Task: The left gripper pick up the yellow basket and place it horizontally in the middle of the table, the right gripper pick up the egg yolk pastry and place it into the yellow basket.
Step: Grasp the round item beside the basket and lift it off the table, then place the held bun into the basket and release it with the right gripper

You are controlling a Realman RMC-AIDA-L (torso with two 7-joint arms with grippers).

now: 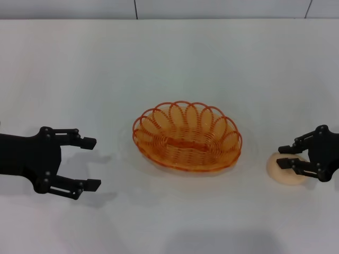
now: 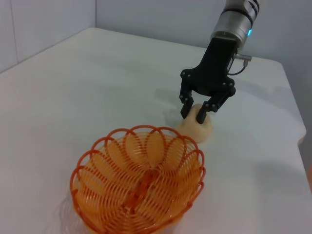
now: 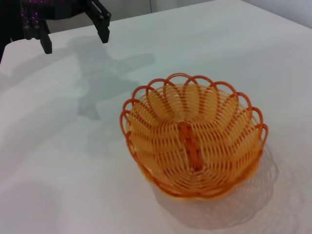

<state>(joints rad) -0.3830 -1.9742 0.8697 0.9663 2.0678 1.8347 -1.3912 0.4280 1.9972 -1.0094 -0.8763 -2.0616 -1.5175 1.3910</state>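
The yellow basket (image 1: pixel 187 137) stands upright and lengthwise in the middle of the table (image 1: pixel 169 58); it also shows in the left wrist view (image 2: pixel 139 185) and the right wrist view (image 3: pixel 192 141). It holds nothing. My left gripper (image 1: pixel 91 163) hovers open and empty to the left of the basket, apart from it, and shows far off in the right wrist view (image 3: pixel 75 40). The egg yolk pastry (image 1: pixel 290 173) rests on the table right of the basket. My right gripper (image 1: pixel 284 156) is down on it, narrowed around the dome's top (image 2: pixel 193 116), with the pastry (image 2: pixel 199 129) between the fingers.
The table's far edge meets a grey wall (image 1: pixel 222 8). In the left wrist view the table's right edge (image 2: pixel 297 141) runs well behind the pastry. Bare white surface lies around the basket on every side.
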